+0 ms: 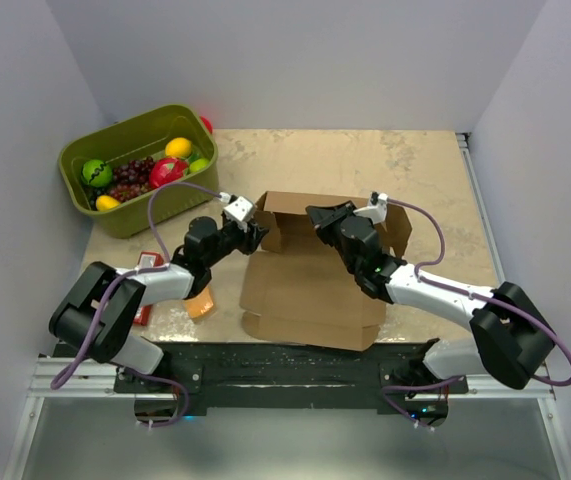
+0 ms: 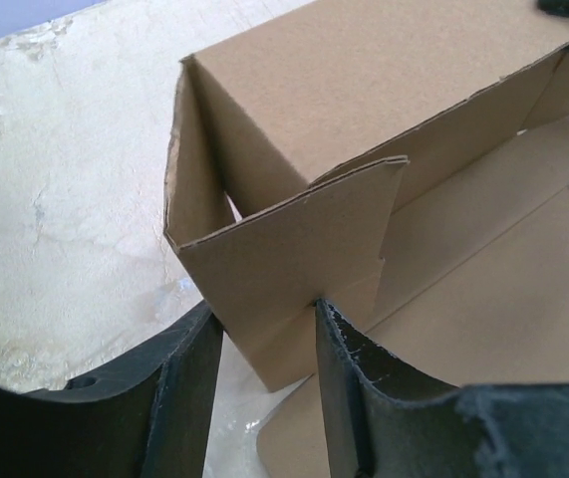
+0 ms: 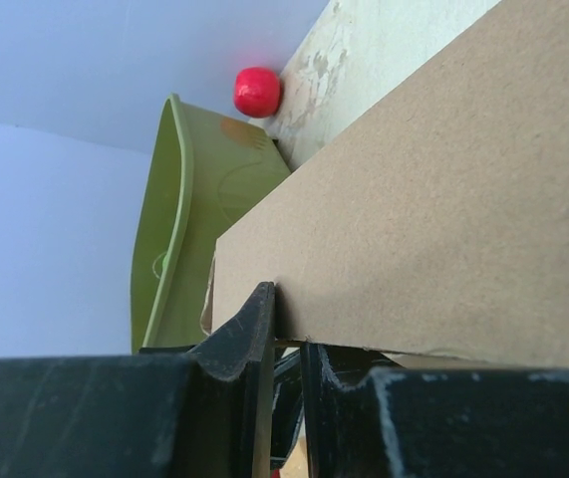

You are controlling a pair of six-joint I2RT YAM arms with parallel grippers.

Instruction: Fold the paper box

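The paper box (image 1: 305, 290) is brown corrugated cardboard lying mid-table, its base flat and its back wall and side flaps raised. My left gripper (image 1: 252, 236) is at the box's left rear corner. In the left wrist view it (image 2: 264, 319) is open, its jaws straddling the upright left side flap (image 2: 294, 249), and the right finger (image 2: 349, 388) touches the flap. My right gripper (image 1: 317, 217) is on the top edge of the back wall. In the right wrist view it (image 3: 286, 329) is shut on that cardboard panel (image 3: 443, 199).
An olive-green bin (image 1: 155, 212) holding several fruits stands at the back left and also shows in the right wrist view (image 3: 179, 229). A red ball (image 3: 257, 92) lies behind it. A small orange block (image 1: 201, 303) and a red item (image 1: 147, 264) lie under my left arm.
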